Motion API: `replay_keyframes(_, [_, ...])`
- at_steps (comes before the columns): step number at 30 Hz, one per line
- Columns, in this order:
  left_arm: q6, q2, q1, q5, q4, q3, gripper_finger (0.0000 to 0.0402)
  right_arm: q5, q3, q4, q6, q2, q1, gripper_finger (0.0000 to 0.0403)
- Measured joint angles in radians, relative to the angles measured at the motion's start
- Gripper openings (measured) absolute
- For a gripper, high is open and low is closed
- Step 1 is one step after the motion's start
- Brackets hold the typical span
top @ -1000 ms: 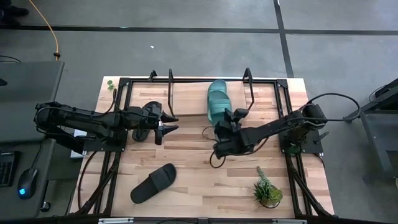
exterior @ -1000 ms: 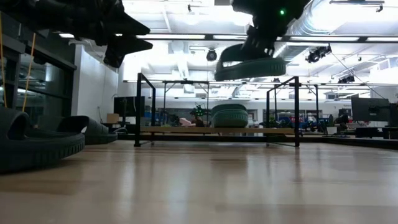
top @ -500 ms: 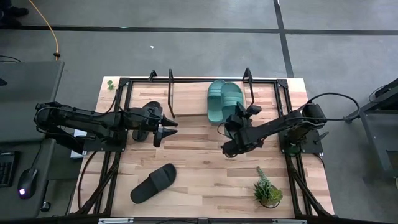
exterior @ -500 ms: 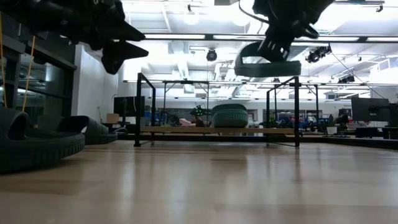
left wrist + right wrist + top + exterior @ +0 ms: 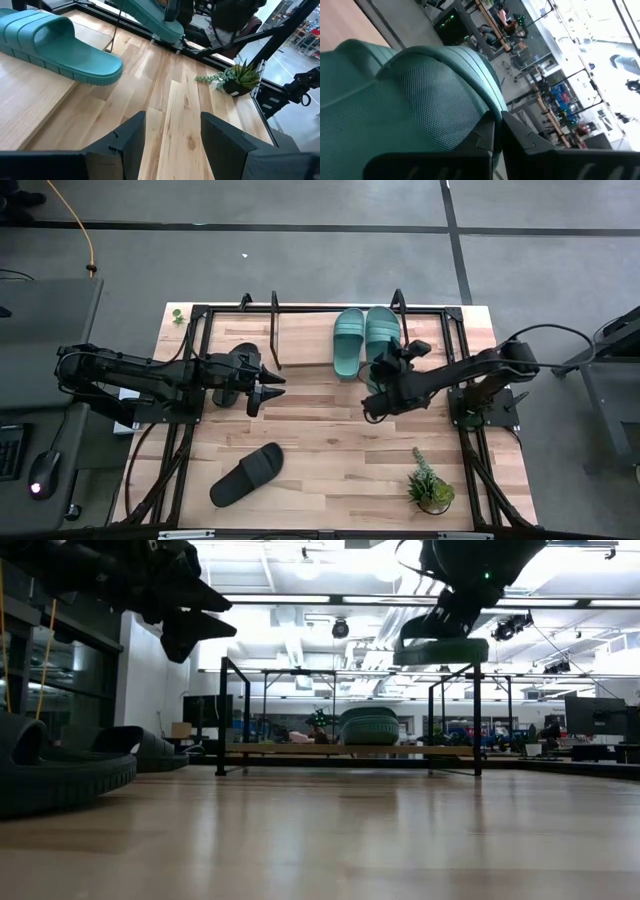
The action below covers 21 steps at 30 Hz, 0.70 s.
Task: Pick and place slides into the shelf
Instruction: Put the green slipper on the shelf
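The right gripper was found clamped on a teal slide, held raised over the shelf beside a second teal slide. The left gripper was observed parted, empty. Two black slides were noted leftward.

text: none legible | labels: none; brands: none | signs: none readable
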Motion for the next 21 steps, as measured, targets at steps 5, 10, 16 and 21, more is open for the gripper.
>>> replay_keyframes(5, [0.0,0.0,0.0,0.0,0.0,0.0,0.0175,-0.028,-0.042,0.191,-0.206,-0.076,-0.021,0.0])
replay_keyframes(10, [0.0,0.0,0.0,0.0,0.0,0.0,0.0175,-0.094,-0.152,0.514,-0.5,-0.175,-0.097,0.0])
replay_keyframes(16, [0.002,0.0,0.001,-0.003,0.0,0.0,0.0175,-0.231,-0.341,1.093,-0.969,-0.299,-0.202,0.0])
replay_keyframes(21, [0.004,0.0,0.001,-0.004,0.001,0.0,0.0175,-0.264,-0.42,1.312,-1.133,-0.328,-0.247,0.0])
